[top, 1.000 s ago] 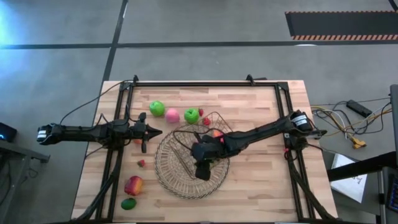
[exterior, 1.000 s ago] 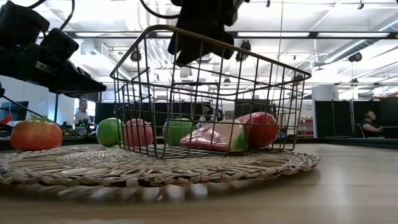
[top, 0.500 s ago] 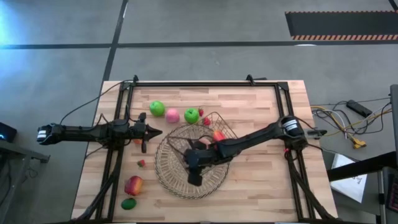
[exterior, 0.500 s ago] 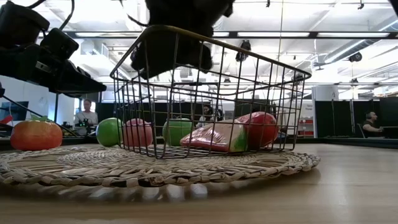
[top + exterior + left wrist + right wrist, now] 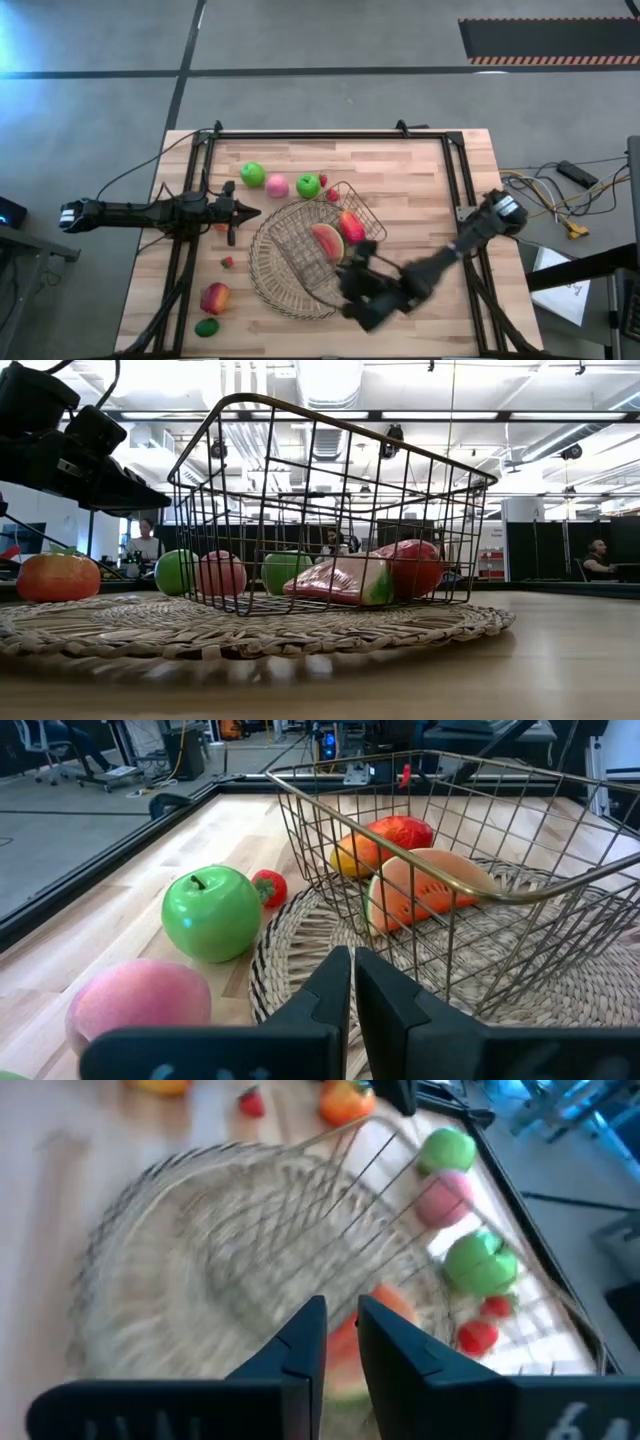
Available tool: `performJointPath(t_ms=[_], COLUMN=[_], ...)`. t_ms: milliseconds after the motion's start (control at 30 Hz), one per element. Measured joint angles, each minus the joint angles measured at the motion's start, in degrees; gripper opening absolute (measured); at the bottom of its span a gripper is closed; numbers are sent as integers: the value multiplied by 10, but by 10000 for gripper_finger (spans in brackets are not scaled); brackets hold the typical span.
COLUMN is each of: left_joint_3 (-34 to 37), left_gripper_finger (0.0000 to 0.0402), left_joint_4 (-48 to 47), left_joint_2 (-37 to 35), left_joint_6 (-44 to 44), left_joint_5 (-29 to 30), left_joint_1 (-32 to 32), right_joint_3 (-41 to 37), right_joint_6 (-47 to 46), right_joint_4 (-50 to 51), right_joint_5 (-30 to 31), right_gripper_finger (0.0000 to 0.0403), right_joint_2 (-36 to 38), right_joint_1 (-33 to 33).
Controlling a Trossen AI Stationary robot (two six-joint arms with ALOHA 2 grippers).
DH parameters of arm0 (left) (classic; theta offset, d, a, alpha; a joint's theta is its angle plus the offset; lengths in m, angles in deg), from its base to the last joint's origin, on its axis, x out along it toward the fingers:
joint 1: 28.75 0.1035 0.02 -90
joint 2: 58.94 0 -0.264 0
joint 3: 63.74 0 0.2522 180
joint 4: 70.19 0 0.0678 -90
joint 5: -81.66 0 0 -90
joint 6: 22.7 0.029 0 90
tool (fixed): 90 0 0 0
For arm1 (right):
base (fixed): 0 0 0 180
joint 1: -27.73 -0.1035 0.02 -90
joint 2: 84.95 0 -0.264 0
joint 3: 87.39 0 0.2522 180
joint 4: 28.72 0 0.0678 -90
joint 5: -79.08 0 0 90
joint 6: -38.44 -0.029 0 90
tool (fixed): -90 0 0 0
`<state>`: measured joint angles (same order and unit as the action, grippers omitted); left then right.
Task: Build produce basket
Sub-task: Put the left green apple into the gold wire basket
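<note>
While the left arm waits over the table's left side, its gripper (image 5: pixel 243 211) hangs clenched and empty, the fingers (image 5: pixel 340 988) pressed nearly together and pointed toward the mat (image 5: pixel 270 275). The basket (image 5: pixel 300 255) sits on that round woven mat near the table's middle, its far rim (image 5: pixel 350 195) reaching past the mat's edge. Inside it lie a watermelon slice (image 5: pixel 327 241) and a red-yellow mango (image 5: pixel 352 226), side by side toward the right wall. From table height the slice (image 5: pixel 340 582) leans against the mango (image 5: pixel 413 567) behind the wire.

Behind the basket a green apple (image 5: pixel 252 174), a peach (image 5: pixel 277 185) and a second green apple (image 5: pixel 308 185) stand in a row on the bare wood, with two small strawberries (image 5: pixel 327 190) just beside the second apple. Another strawberry (image 5: pixel 227 262) lies left of the mat. Near the front left corner sit a red-yellow apple (image 5: pixel 214 297) and, just in front of it, a lime (image 5: pixel 206 327).

The right gripper (image 5: pixel 365 300) hovers over the mat's front right part, above the basket's rim. Its fingers (image 5: pixel 300 1350) stand close with a narrow gap and nothing between them; whether they are fully shut I cannot tell.
</note>
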<state>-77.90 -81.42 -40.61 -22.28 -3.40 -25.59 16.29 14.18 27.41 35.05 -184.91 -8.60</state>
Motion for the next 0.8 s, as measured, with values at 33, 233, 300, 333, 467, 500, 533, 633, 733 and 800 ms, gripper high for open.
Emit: performJointPath(t_ms=[33, 233, 300, 333, 467, 500, 533, 633, 733, 800], left_joint_3=[0, 0, 0, 0, -1, -5, -17, -81, -172, -247], left_gripper_finger=[3, 3, 3, 3, 3, 3, 3, 3, 3, 3], left_joint_4=[0, 47, 94, 129, 301, 335, 344, 308, 176, 50], left_joint_2=[0, 1, 0, 1, 15, 21, 31, 82, 155, 204], left_joint_6=[0, -48, -148, -192, -234, -220, -203, -170, -144, -122], left_joint_5=[0, -4, -3, 1, 16, 8, -2, -5, 50, 106], left_joint_1=[0, 0, -1, -1, -1, -1, -1, -2, -1, 1], right_joint_3=[-16, -143, -181, -196, -246, -256, -265, -293, -321, -336], right_joint_6=[-17, -119, -170, -194, -278, -289, -297, -322, -332, -329], right_joint_4=[6, -30, -56, -66, -65, -65, -65, -66, -65, -68], right_joint_5=[5, 16, 58, 84, 173, 191, 204, 227, 218, 197], right_gripper_finger=[51, 44, 43, 43, 43, 43, 43, 43, 43, 43], right_joint_2=[8, 36, 45, 49, 52, 53, 55, 61, 68, 76], right_joint_1=[-23, -147, -173, -182, -201, -200, -198, -179, -148, -124])
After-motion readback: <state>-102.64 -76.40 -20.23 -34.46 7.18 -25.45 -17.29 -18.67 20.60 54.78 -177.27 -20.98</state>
